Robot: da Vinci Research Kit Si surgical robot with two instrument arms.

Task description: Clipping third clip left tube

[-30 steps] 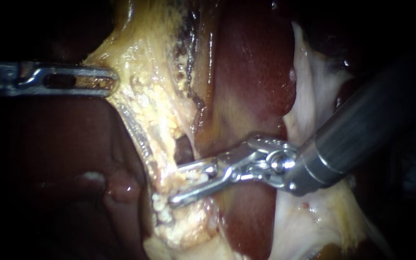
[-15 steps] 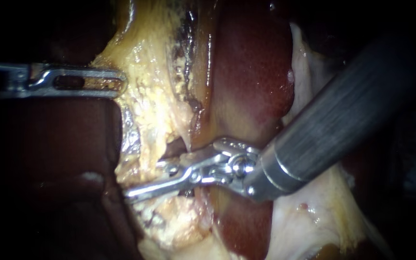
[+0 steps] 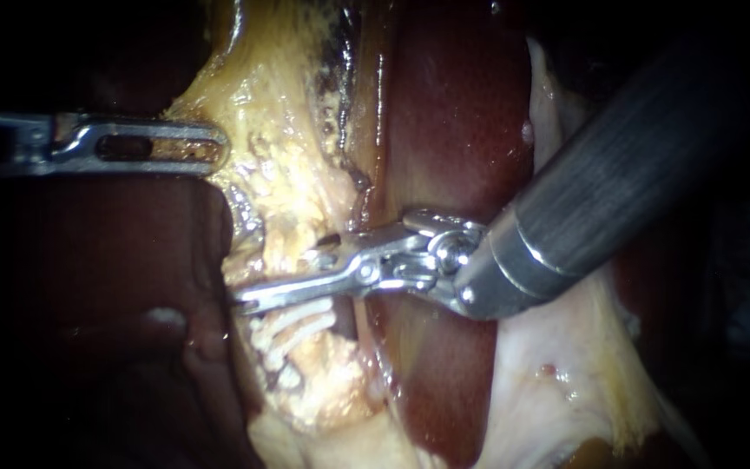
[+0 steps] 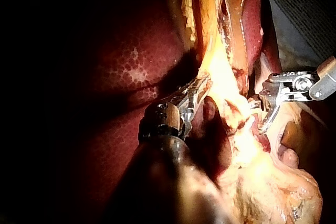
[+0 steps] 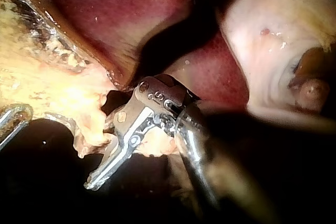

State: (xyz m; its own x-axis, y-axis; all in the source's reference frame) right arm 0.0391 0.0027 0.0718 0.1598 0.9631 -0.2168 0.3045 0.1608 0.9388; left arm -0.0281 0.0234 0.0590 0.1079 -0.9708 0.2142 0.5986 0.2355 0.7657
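My right instrument [image 3: 275,280] comes in from the upper right. Its jaws stand open across a yellowish tube [image 3: 281,252], the long lower jaw passing in front of it and the shorter jaw behind. Just below the jaws, pale clips [image 3: 292,328] cross the same strand. My left instrument [image 3: 214,148] comes in from the left, with its slotted jaws shut on the edge of the yellow fatty tissue [image 3: 262,113]. The left wrist view shows the left instrument [image 4: 202,85] pulling that tissue, with the right instrument [image 4: 258,116] beyond. In the right wrist view, tissue partly hides the right instrument [image 5: 102,156].
Dark red liver [image 3: 453,130] lies behind the right jaws and also fills the lower left [image 3: 115,260]. Pale tissue [image 3: 549,373] spreads under the right shaft. In the right wrist view, the left instrument [image 5: 13,119] shows beside the yellow tissue.
My right instrument pushed leftward across the strand, then lifted its jaws higher along it, and the pale clips now show below them. The left instrument kept its hold.
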